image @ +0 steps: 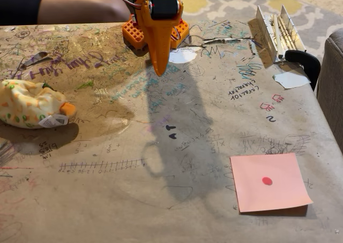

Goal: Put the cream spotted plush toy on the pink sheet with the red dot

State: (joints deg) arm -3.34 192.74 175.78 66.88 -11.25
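the brown scribbled table (177, 146) holds the cream spotted plush toy (32, 104) at its left edge and the pink sheet with the red dot (269, 181) front right, well apart. the orange gripper (159, 69) points down with fingers together; a patterned rug (241, 5) lies behind.

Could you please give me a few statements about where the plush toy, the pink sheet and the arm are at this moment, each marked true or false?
1. The cream spotted plush toy lies at the left edge of the fixed view. True.
2. The toy already rests on the pink sheet. False: the sheet lies bare at the lower right, far from the toy.
3. The sheet has a red dot near its middle. True.
4. The pincer grips the toy. False: it points down at the table's far side, apart from the toy and holding nothing.
5. The table is covered in scribbles. True.
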